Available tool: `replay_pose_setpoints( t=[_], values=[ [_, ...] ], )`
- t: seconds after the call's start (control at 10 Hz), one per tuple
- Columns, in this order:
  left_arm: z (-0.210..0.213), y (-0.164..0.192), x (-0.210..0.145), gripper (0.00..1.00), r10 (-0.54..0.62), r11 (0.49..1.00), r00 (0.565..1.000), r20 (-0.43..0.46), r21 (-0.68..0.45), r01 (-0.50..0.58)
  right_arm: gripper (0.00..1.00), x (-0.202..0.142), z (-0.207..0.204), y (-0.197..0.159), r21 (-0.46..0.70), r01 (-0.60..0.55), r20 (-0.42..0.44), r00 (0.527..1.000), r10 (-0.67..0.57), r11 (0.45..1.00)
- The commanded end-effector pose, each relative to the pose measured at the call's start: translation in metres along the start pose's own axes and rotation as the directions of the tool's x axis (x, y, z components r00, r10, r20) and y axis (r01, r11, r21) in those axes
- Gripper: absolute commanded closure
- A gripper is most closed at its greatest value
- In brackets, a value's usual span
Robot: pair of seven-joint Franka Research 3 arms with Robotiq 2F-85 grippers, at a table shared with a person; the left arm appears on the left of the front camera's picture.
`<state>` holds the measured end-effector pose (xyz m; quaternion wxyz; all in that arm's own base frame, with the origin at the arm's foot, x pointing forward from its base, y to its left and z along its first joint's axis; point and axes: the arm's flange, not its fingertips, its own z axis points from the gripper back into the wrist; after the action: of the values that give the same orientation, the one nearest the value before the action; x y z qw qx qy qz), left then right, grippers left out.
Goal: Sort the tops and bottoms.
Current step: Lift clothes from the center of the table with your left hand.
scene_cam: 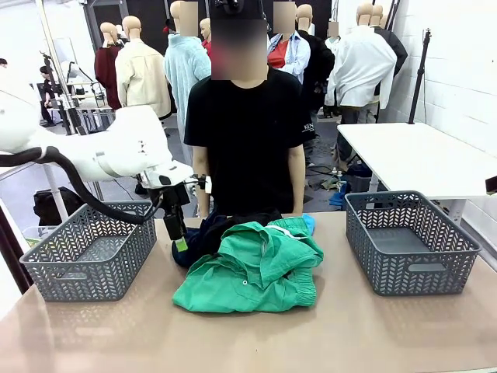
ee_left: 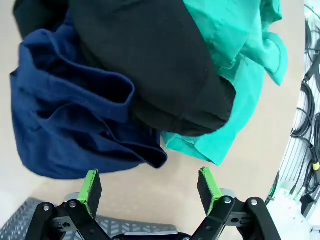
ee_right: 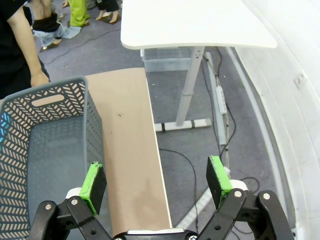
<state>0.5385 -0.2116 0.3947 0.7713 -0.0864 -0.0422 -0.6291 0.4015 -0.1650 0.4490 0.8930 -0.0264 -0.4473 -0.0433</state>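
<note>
The black pair lies partly over the navy pair [ee_left: 65, 125] and green bottoms mid table [scene_cam: 93, 334], blue top [scene_cam: 309, 224] peeking at 1 o'clock, left claw [scene_cam: 180, 241] open at the pile's 9 o'clock, right claw [ee_right: 156, 180] open to the right of the 3 o'clock basket [ee_right: 50, 100].

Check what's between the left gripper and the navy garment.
Just a bare strip of table, seen in the left wrist view; the open left gripper hangs short of the navy garment, not touching.

On the tan table [scene_cam: 349, 342] sit a left basket [scene_cam: 93, 273], a right basket [scene_cam: 411, 273], and piled clothes [scene_cam: 256, 268] between.
</note>
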Motion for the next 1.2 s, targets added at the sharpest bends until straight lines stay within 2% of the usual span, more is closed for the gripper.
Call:
replay_pose_setpoints(
  t=[0.0,0.1,0.3,0.5,0.7,1.0,1.1],
  values=[
    [-0.009,0.014,0.004,0.00,-0.024,0.999,1.000,-0.016,-0.026,0.024,0.00,0.001,0.002,0.002,-0.003,-0.007,-0.004,1.000,0.007,1.000],
    [-0.016,0.013,0.001,0.00,-0.020,0.999,1.000,-0.014,-0.029,0.020,0.00,0.001,0.002,0.002,-0.003,-0.007,-0.004,1.000,0.007,1.000],
    [-0.030,0.018,-0.003,0.00,0.022,0.999,1.000,-0.004,0.043,-0.022,0.00,0.001,0.002,0.002,-0.003,-0.007,-0.004,1.000,0.007,1.000],
    [-0.033,0.022,-0.003,0.00,0.011,1.000,1.000,0.001,0.010,-0.011,0.00,0.001,0.002,0.002,-0.003,-0.007,-0.004,1.000,0.007,1.000],
    [-0.034,0.019,-0.004,0.40,-0.047,0.996,0.999,0.016,-0.081,0.048,0.00,0.001,0.002,0.002,-0.003,-0.007,-0.004,1.000,0.007,1.000],
    [-0.033,0.021,-0.008,1.00,-0.033,0.996,0.999,0.006,-0.083,0.034,0.00,0.001,0.002,0.002,-0.003,-0.007,-0.004,1.000,0.007,1.000],
    [-0.033,0.022,-0.008,1.00,-0.031,0.996,0.999,0.010,-0.081,0.032,0.00,0.001,0.002,0.002,-0.003,-0.007,-0.004,1.000,0.007,1.000]
  ],
)
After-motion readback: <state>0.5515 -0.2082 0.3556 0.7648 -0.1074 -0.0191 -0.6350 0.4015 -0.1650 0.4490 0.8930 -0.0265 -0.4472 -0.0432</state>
